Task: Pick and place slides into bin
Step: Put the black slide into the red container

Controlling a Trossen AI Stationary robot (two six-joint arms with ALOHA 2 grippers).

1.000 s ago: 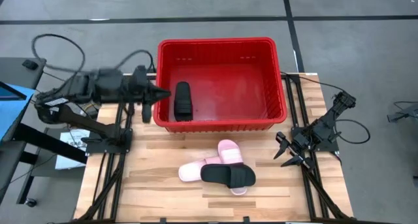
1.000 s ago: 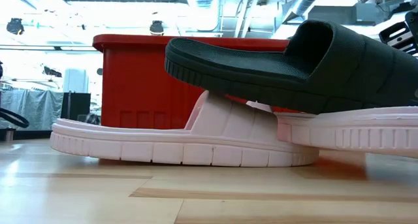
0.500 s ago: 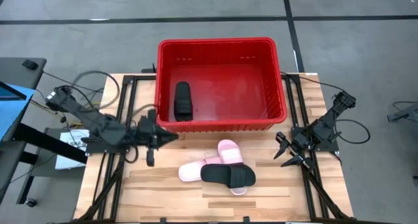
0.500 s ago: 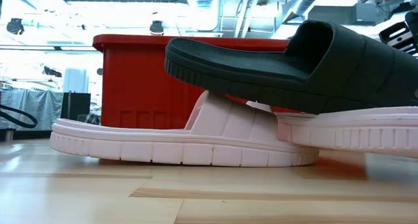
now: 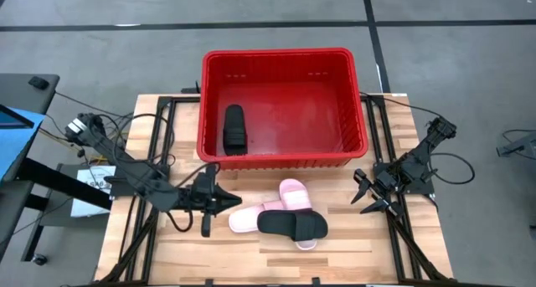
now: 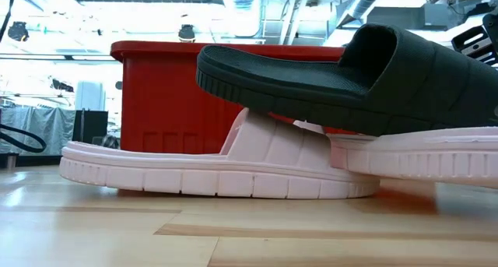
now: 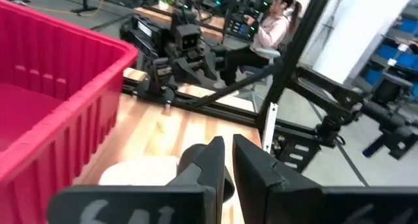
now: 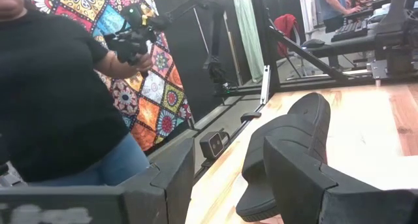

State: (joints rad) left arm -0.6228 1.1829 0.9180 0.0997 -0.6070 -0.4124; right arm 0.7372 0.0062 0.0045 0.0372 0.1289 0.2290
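The red bin (image 5: 276, 54) stands at the table's far middle, and one black slide (image 5: 234, 128) lies on its floor by the left wall. On the table in front of it, two pale pink slides (image 5: 293, 193) (image 5: 245, 222) lie crossed, one partly on the other. The second black slide (image 5: 293, 226) rests across both, as the low view (image 6: 350, 72) shows. My left gripper (image 5: 226, 199) is shut and empty, well above the table just left of the pink slides (image 7: 140, 172). My right gripper (image 5: 366, 195) is open and empty at the table's right edge.
Black frame rails run along both sides of the table (image 5: 151, 195). Bare wood lies near the front edge (image 5: 276, 262). A person in a black shirt (image 8: 59, 87) stands beyond the table in the right wrist view; another sits far off (image 7: 268, 34).
My left gripper has left the bin's left wall and swung toward the table's near edge and down. It now hangs well above the table near the left pink slide. The black slide stays in the bin. The slides on the table have not moved.
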